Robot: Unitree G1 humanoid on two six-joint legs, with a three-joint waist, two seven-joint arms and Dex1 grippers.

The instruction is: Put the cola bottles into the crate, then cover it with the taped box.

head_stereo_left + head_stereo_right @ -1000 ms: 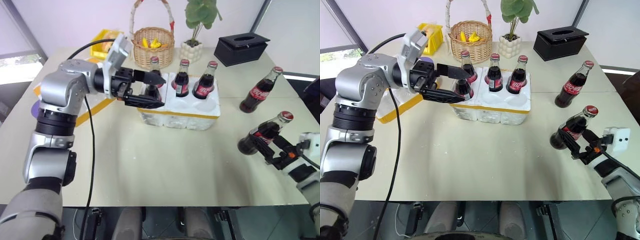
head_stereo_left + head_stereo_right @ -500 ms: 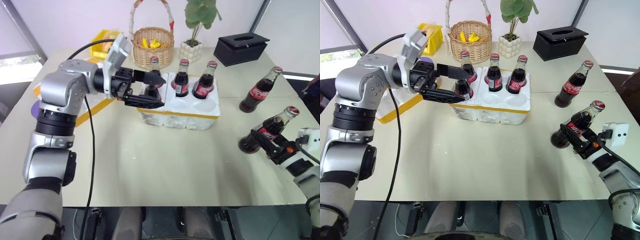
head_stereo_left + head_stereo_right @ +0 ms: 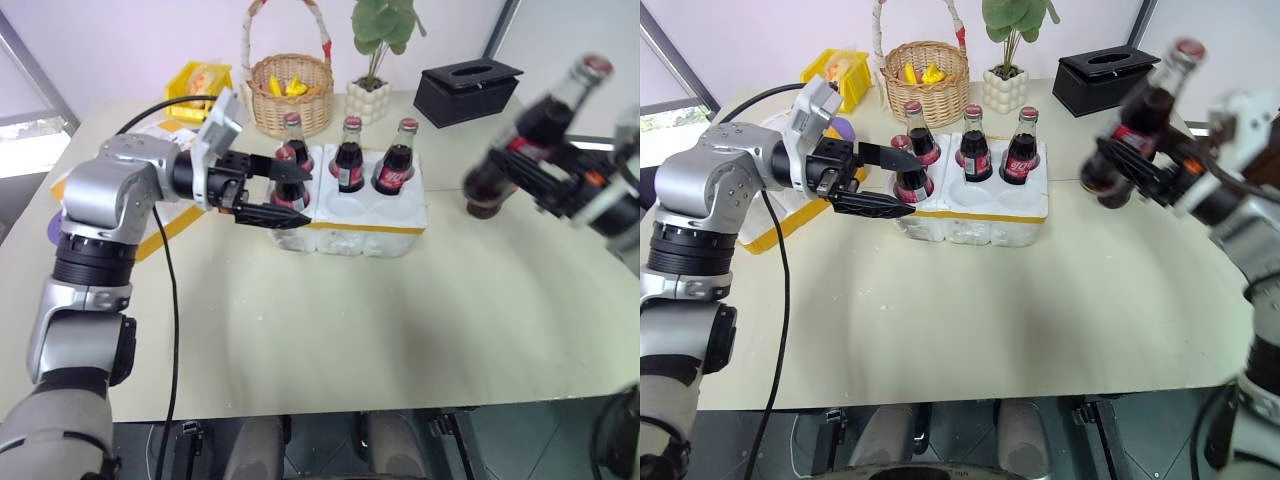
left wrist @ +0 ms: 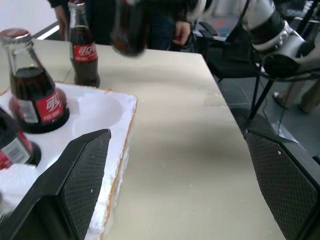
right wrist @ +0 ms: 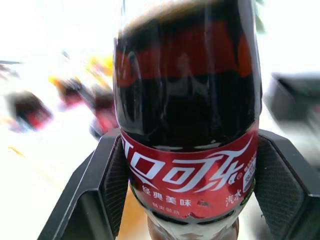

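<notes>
Crate is sitting on the table, mid-far, white foam with a yellow band along its near face. Four bottles are standing in it: three in the far row and one in the near-left hole; the near middle and near right holes are showing empty. Left gripper is reaching in from the left, fingers spread wide, the near-left bottle not between them, and contact cannot be told. Right gripper is pinching a fifth bottle around its lower body, holding it tilted in the air above the right side of the table, cap leaning to the far right; the right wrist view is showing the pads pressed on both sides of its red label. A sixth bottle is standing on the table right of the crate, partly hidden behind the raised one in the head views. Basket, plant pot and black tissue box are lining the far edge; a yellow bin is lying at far left.
</notes>
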